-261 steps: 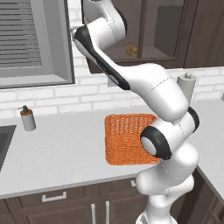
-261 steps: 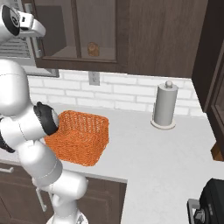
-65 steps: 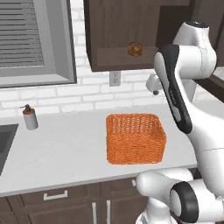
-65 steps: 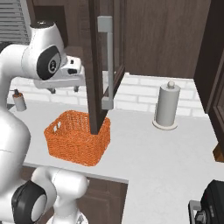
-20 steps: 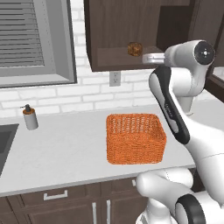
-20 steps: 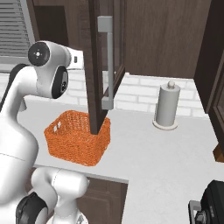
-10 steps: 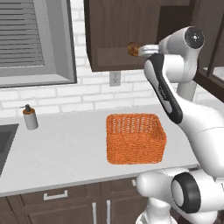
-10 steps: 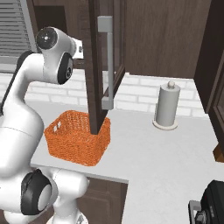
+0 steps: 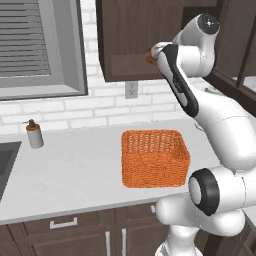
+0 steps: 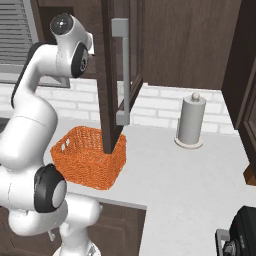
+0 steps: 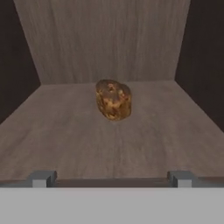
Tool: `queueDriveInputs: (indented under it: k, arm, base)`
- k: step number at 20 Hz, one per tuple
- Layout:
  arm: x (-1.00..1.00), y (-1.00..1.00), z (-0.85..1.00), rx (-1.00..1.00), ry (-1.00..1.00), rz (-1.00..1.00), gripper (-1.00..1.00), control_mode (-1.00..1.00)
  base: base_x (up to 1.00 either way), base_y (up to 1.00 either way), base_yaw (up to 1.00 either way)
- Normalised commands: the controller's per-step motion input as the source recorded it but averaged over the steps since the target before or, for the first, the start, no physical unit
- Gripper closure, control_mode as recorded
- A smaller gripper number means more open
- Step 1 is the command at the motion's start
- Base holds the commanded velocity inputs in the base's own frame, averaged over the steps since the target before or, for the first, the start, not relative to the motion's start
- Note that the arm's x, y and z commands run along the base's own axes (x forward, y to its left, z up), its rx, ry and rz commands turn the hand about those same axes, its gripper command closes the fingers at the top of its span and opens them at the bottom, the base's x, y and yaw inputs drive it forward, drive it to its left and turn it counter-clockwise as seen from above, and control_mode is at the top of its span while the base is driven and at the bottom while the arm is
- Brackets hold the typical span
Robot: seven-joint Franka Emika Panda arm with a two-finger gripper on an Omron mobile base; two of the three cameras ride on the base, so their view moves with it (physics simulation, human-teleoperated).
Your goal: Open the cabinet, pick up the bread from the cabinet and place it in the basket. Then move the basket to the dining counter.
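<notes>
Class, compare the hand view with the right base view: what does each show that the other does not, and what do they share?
Hand view alone: the bread lying on the shelf inside the cabinet, between and well ahead of the two fingertips, which stand wide apart with nothing between them.

Right base view alone: the basket on the worktop, the paper towel roll, and the open door with its long handle.

Both: the dark wooden cabinet.

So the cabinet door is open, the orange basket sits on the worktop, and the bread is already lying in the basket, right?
Not quite. The bread lies on the cabinet shelf, ahead of the open gripper, as the hand view shows. The door is open and the basket sits on the worktop.
</notes>
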Motion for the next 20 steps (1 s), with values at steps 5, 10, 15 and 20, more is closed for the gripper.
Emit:
queueDriveInputs:
  k: [5,10,15,20]
  arm:
    - [0.44,0.01,0.0,0.0,0.0,0.0,-1.0,-1.0]
    - [0.56,0.0,-0.04,-0.01,0.0,0.0,-1.0,-1.0]
    - [0.59,0.0,-0.05,-0.05,0.05,0.0,-1.0,-1.0]
    - [0.6,-0.09,-0.09,-0.06,0.1,0.0,-1.0,-1.0]
  base:
    - [0.0,0.0,0.0]
    - [0.0,0.0,0.0]
    - [0.0,0.0,0.0]
    - [0.0,0.0,0.0]
